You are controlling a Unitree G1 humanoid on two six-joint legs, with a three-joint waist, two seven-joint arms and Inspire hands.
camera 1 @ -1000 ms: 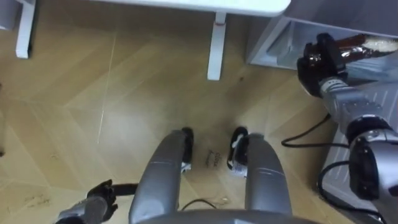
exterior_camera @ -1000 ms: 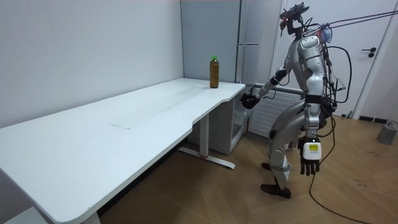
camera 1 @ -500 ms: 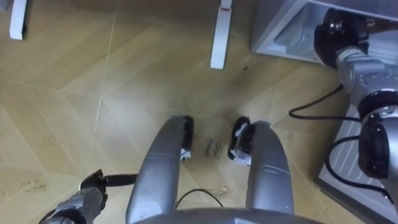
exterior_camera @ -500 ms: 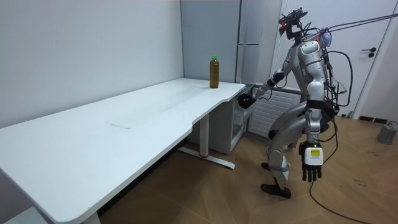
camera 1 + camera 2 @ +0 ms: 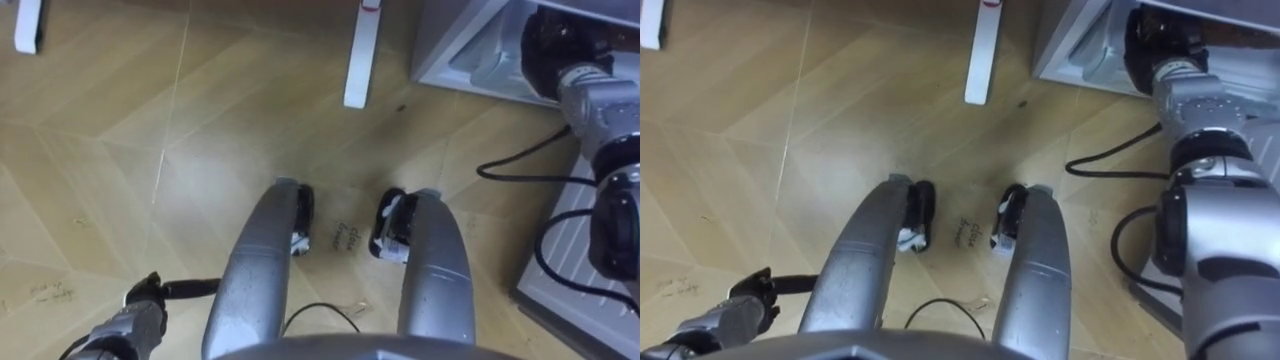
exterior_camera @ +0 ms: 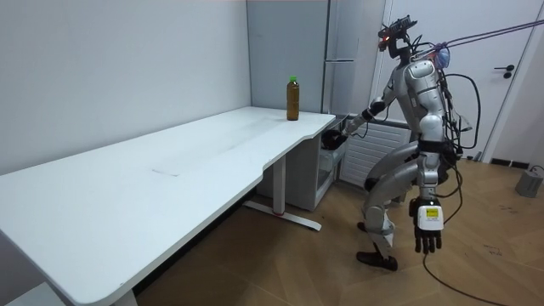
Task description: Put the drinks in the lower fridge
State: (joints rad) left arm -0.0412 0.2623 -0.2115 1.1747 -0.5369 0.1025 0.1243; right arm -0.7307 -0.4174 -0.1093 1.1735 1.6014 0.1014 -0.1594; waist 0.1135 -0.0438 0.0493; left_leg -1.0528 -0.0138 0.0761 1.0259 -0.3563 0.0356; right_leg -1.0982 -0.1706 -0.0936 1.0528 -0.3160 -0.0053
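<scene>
**Item: room and surfaces, robot at fridge.**

- Floor: light wood-plank floor (image 5: 150, 150), boards laid at angles. Robot stood on it w/ knees bent, betw. desk end and fridge.
- Desk: long white desk w/ curved front edge (image 6: 170, 170), along pale grey wall (image 6: 127, 68). One white desk leg (image 5: 360, 55) seen from above, ahead of robot's feet.
- Drink: brown drink bottle w/ green cap (image 6: 293, 98), upright at desk's far end, near rear corner next to fridge. Apart from both hands.
- Fridge: tall grey fridge (image 6: 340, 42) beyond desk's far end. Lower fridge compartment (image 5: 470, 60) open, pale inner wall showing.
- Right hand (image 5: 550, 42): arm stretched fwd, hand at mouth of lower compartment, just past its front edge. Fingers lost in the dark there; slightly apart, but can't tell if clamped on anything.
- Left hand (image 6: 427, 229): hung at robot's side, away from fridge, fingers straight and pointing down, holding nothing. Also at lower left corner of eye views.
- Door: white door w/ dark handle (image 6: 510, 85) at room view's right, behind robot.
</scene>
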